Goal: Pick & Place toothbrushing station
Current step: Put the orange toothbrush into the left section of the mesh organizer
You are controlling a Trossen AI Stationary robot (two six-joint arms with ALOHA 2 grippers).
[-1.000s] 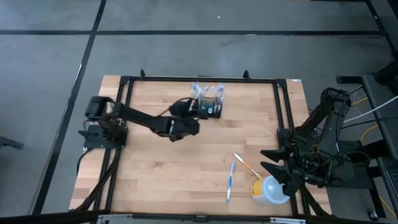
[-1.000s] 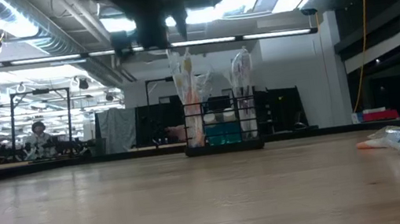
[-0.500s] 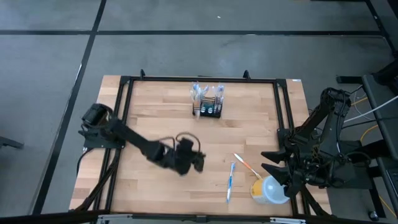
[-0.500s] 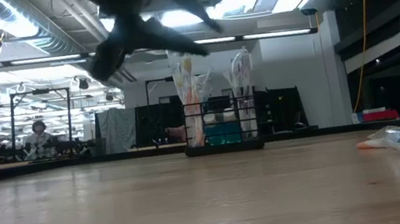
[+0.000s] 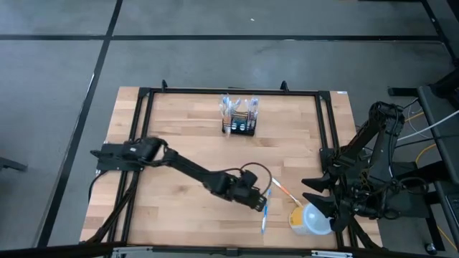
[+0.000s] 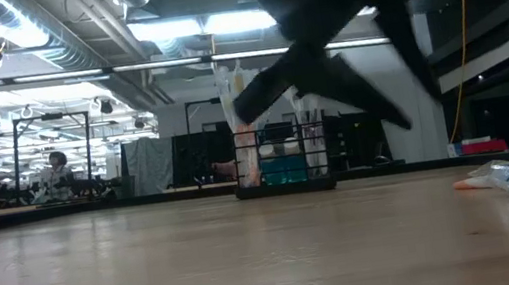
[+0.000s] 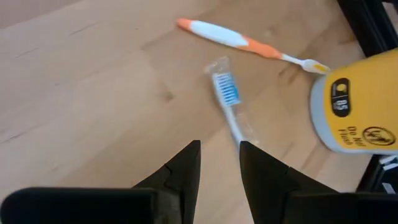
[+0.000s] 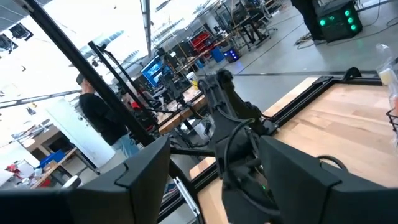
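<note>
The black mesh holder [image 5: 240, 119] stands upright at the table's far middle with wrapped brushes and tubes in it; it also shows in the low view [image 6: 283, 164]. A blue toothbrush in a clear wrapper [image 7: 229, 99] and an orange-and-white toothbrush [image 7: 239, 40] lie flat on the wood at the near right. My left gripper [image 5: 259, 203] is open and empty, its fingers [image 7: 189, 163] standing above the blue toothbrush's handle. My right gripper [image 5: 310, 188] is open and empty at the table's right edge.
A round yellow cup with a pale lid [image 5: 308, 219] lies on its side at the near right, close to both toothbrushes and below my right gripper; it also shows in the left wrist view [image 7: 357, 109]. A black frame rail [image 5: 326, 129] borders the table. People stand in the room behind.
My left gripper has swung from beside the mesh holder at the far middle toward the table's near right and down, ending over the blue toothbrush. The holder, toothbrushes and cup have stayed where they were.
</note>
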